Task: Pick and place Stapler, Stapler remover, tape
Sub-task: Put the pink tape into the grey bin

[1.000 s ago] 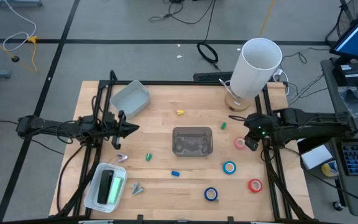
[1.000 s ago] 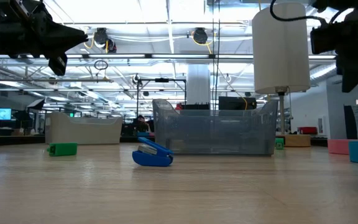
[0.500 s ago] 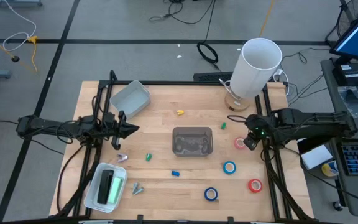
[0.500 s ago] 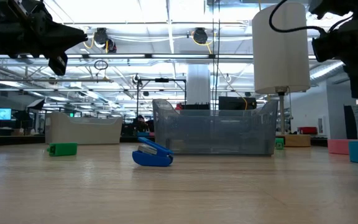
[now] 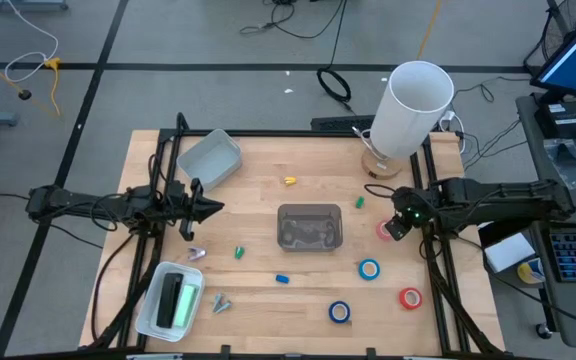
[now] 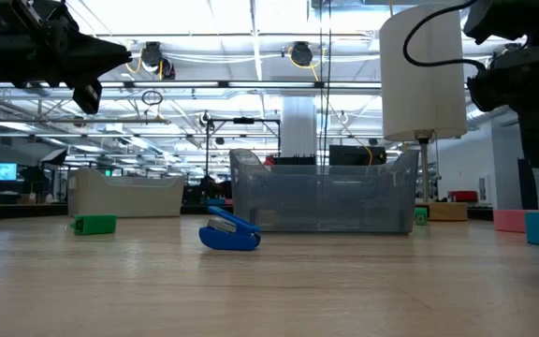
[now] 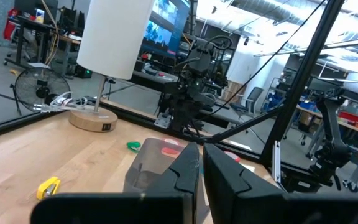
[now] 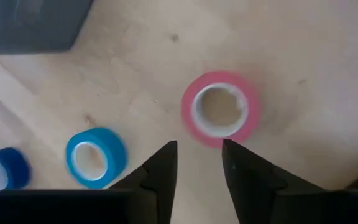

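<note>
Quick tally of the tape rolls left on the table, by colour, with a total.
Pink ring-shaped tape roll, under the right gripper: 1
Light blue ring-shaped tape roll: 1
Dark blue ring-shaped tape roll: 1
Red ring-shaped tape roll: 1
Total: 4, all lying flat on the wooden table, none inside the clear plastic bin.

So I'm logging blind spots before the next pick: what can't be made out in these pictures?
- Clear plastic centre bin: contents too blurred through its walls, high and low views.
- Pinkish-red tape ring: half hidden under the right tool in the high view.
- Small silver item beside the corner tray: too small to identify.
- Red tape ring: out of the right wrist view.
</note>
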### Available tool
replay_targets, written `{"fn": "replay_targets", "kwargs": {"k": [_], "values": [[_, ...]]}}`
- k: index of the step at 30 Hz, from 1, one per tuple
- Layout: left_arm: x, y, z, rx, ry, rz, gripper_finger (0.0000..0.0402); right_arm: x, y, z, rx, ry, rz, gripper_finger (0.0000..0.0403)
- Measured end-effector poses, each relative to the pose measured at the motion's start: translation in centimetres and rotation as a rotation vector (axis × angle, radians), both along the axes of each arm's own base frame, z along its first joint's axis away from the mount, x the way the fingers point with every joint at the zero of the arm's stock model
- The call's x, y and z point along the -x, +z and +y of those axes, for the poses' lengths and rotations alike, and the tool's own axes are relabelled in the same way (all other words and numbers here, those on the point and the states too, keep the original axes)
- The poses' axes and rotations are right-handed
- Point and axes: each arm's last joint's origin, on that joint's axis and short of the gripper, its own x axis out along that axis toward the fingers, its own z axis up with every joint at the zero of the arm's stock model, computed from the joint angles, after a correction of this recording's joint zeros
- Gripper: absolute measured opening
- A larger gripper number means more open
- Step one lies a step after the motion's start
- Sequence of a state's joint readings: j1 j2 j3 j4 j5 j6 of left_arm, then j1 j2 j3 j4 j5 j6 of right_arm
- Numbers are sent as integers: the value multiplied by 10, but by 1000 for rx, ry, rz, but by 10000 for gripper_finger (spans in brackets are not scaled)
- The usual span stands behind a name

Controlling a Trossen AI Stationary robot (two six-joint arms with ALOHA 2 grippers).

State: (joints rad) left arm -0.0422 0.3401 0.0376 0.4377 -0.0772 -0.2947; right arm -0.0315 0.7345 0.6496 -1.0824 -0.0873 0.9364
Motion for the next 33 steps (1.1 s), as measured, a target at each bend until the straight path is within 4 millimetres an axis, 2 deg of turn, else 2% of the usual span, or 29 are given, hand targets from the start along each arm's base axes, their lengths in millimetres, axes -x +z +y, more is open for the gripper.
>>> {"fn": "replay_targets", "kwargs": {"k": [9,20,33], "values": [[0,0,0,-2,-1,1,24,-1,-5,0,-8,-57,2,152],[0,0,0,-4,-1,1,24,-2,-23,-2,-23,-179,3,153],[0,0,0,-4,-1,1,24,-2,-24,-2,-26,-190,3,153]]}}
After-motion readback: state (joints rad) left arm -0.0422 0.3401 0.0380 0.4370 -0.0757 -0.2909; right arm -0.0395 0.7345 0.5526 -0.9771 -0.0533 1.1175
